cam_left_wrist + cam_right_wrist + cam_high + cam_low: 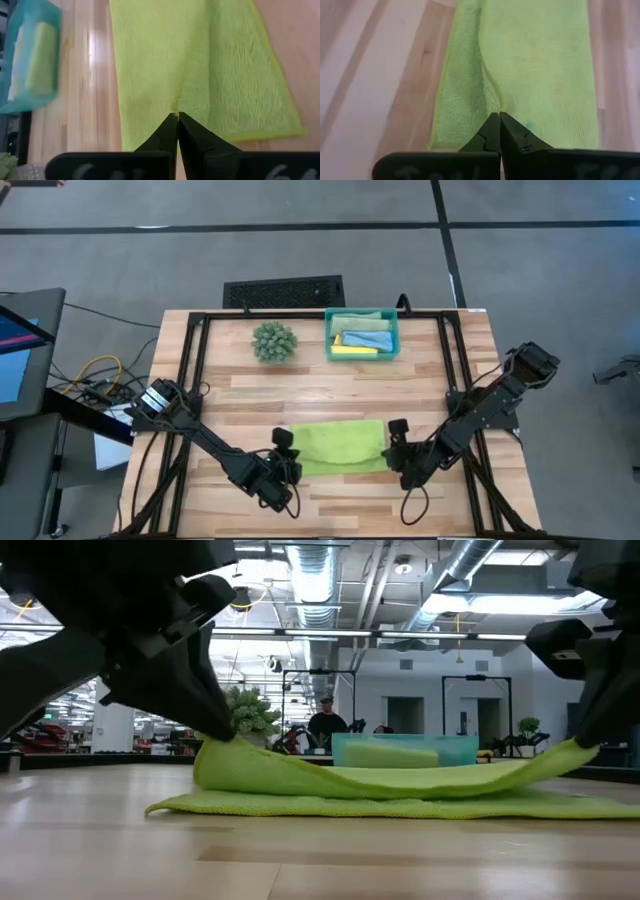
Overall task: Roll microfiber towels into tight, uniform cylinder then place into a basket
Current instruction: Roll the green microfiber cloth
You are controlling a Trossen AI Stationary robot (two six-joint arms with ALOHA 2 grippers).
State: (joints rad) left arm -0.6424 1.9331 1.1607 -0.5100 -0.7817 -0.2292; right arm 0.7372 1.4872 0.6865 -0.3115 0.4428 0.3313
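Note:
The lime green towel (338, 446) lies spread near the table's front, its far part folded over the rest. My left gripper (286, 452) is shut on its left end and my right gripper (393, 442) is shut on its right end. The teal basket (361, 335) stands at the far middle and holds rolled towels in yellow (354, 351), light blue (368, 338) and sage green (362, 323). My left gripper pinches the towel's near-left edge (176, 109) between its two fingertips. That edge is lifted (215, 752) off the layer beneath, which lies flat on the table. My right gripper pinches the towel's near-right edge (496, 109) between its two fingertips. That edge is lifted (575, 752); the cloth (400, 780) sags slack between the two grippers, and the lower layer rests on the table.
A round spiky green plant ball (274, 341) sits to the basket's left. A black slotted grille (284, 291) lies beyond the table's far edge. Bare wood lies between the towel and the basket. A person (325, 722) shows far behind the table in the low view.

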